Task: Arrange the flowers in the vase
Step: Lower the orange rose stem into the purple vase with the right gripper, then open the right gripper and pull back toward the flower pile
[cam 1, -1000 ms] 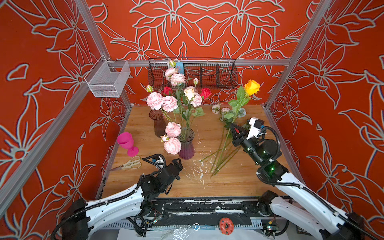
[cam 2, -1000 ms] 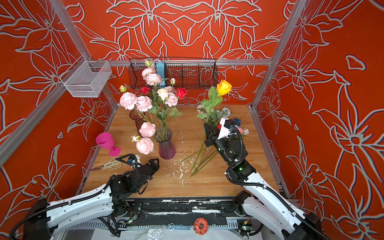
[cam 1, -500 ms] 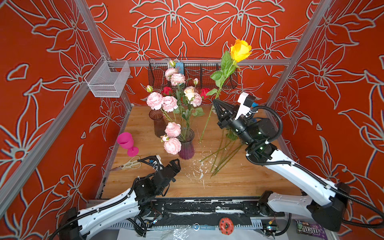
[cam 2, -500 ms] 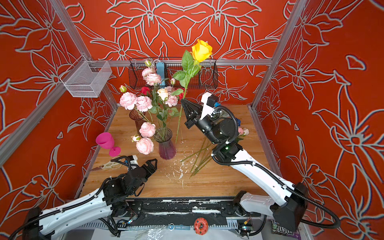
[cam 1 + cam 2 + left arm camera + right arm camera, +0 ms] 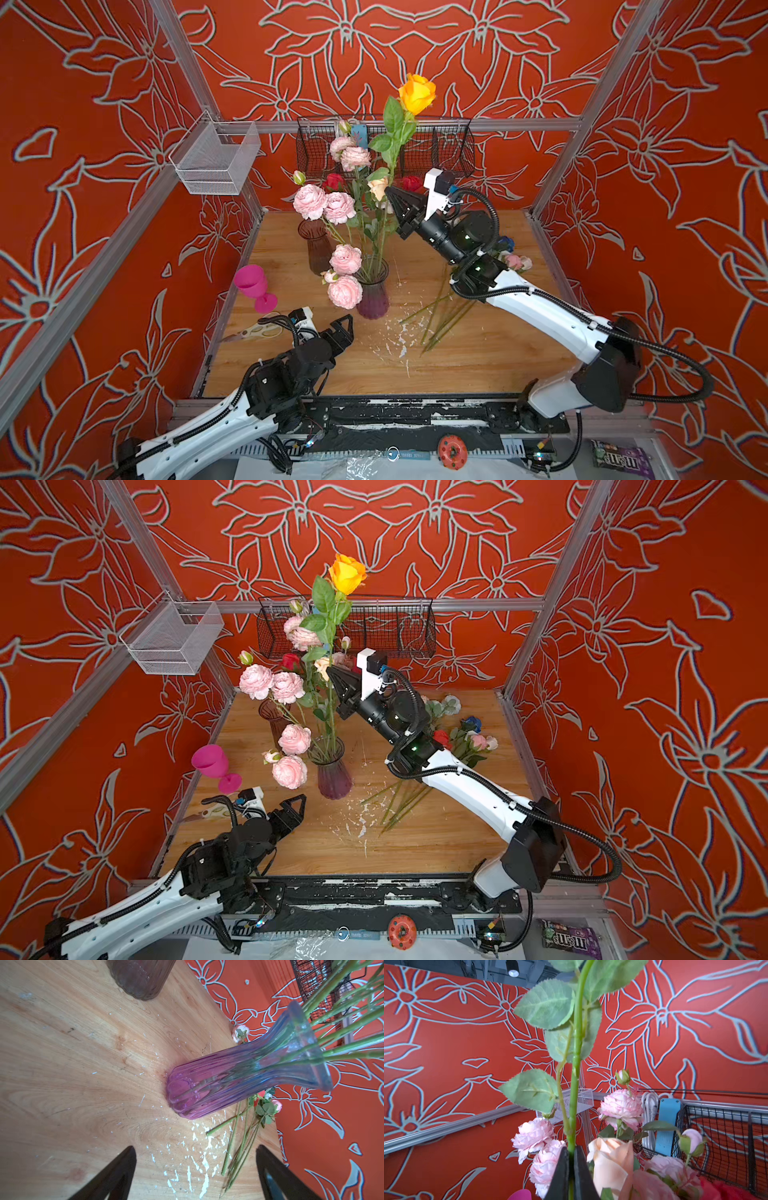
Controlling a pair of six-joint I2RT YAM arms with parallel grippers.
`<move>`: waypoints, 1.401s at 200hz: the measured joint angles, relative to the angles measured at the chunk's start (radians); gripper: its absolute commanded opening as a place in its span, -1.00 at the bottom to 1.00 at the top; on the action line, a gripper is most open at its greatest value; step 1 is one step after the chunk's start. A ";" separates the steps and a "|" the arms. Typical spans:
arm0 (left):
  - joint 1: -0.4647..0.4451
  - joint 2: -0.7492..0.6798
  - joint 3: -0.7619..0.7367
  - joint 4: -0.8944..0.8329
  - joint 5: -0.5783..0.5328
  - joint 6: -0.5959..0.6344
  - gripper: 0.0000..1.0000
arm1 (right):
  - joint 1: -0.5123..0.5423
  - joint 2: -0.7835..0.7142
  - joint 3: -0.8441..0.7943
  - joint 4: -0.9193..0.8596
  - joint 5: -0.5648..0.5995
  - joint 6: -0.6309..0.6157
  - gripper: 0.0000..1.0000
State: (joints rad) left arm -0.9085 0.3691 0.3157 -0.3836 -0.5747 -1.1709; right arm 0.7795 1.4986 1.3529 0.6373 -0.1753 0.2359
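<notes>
Orange rose [image 5: 417,93], stem clamped in right claw [image 5: 390,193], could snag blooms [image 5: 309,201] crowding purple vase [image 5: 372,291] & tip it. Left claw [image 5: 343,326] gapes apart, not bracing it.

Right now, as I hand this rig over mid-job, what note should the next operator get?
Right end effector: shut on the stem of the orange rose, held upright above the purple vase. The stem's lower end reaches the mouth; whether it is inside is unclear.
Left end effector: open, empty, low over the table in front of the vase.
Done: pink, red and peach blooms stand in the vase.
Left: lower and release the rose, then load the loose flowers lying on the table's right side.
</notes>
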 measured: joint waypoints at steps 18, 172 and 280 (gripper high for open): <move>0.000 0.000 0.000 -0.005 0.000 0.002 0.80 | 0.020 0.000 -0.023 -0.010 -0.003 -0.014 -1.00; 0.000 0.182 0.038 0.030 0.031 0.048 0.81 | 0.152 -0.231 -0.279 -0.247 0.083 -0.147 -0.04; 0.027 0.190 -0.025 0.068 0.003 0.017 0.81 | 0.157 -0.614 -0.631 -0.430 0.411 -0.024 -0.06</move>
State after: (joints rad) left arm -0.8818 0.5591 0.2909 -0.3153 -0.5720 -1.1542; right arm 0.9363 0.8845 0.7219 0.2077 0.2356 0.2119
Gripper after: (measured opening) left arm 0.903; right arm 0.492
